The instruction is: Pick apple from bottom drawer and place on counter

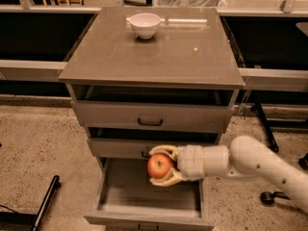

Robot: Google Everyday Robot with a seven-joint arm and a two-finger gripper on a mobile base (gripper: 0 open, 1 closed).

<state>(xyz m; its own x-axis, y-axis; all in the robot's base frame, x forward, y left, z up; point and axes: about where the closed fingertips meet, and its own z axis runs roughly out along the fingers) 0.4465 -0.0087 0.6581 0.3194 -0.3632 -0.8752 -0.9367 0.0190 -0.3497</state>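
The apple (160, 165) is round and red-orange, and my gripper (162, 166) is shut on it, one pale finger over its top and one under it. I hold it in the air above the open bottom drawer (150, 196), at the level of the middle drawer's front. The bottom drawer is pulled out and its grey floor is bare. My white arm (255, 163) comes in from the right. The counter (154, 47) is the glossy grey-brown top slab above.
A white bowl (145, 24) stands at the back of the counter. The top drawer (151, 117) and middle drawer (120, 147) are slightly ajar. A dark pole (45, 203) lies on the floor at the lower left. Chair legs (263, 129) stand at the right.
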